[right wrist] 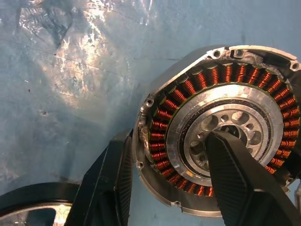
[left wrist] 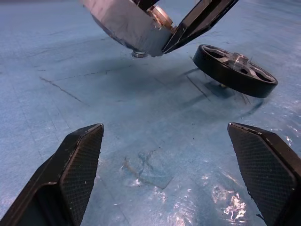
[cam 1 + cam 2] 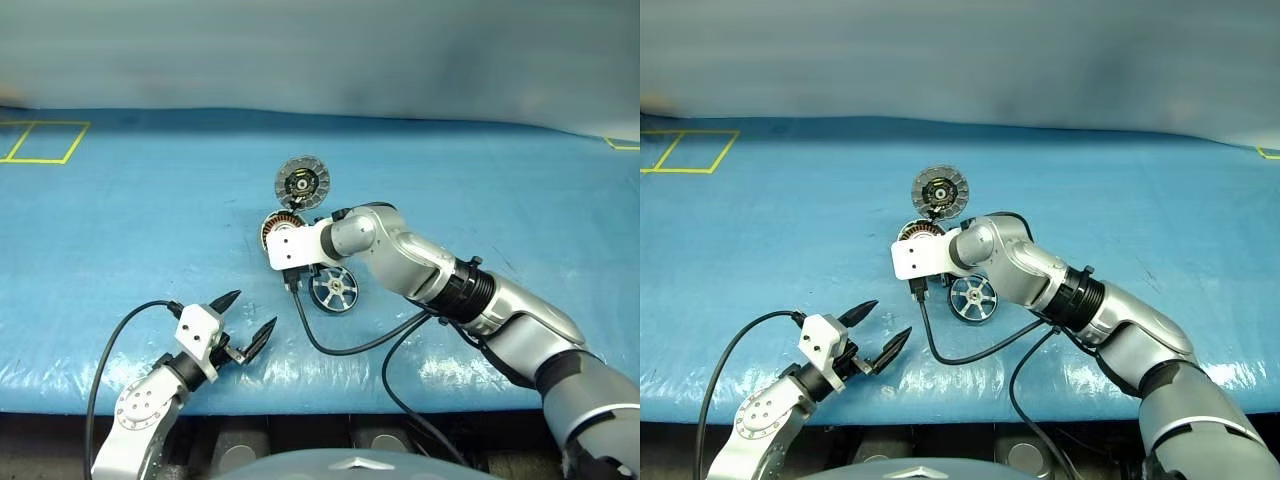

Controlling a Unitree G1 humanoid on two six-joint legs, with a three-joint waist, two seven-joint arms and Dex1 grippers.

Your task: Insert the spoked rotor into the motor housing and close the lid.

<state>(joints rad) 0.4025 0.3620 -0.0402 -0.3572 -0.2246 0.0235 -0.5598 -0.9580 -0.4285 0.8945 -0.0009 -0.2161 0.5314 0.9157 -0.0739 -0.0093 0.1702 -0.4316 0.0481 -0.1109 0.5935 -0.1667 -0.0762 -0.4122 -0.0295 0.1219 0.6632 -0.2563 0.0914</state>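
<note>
While lying flat on the blue mat (image 3: 120, 220), spoked rotor (image 3: 333, 289) sits just in front of motor housing (image 1: 216, 127), not yet inside. Housing open, copper windings showing, lid (image 3: 302, 181) propped up at its far side. Right gripper (image 1: 164, 188) gripping housing, one finger outside its rim and the other over the silver centre, jaws partly apart. Left gripper (image 3: 248, 322) near the mat's front edge, spread wide, empty.
</note>
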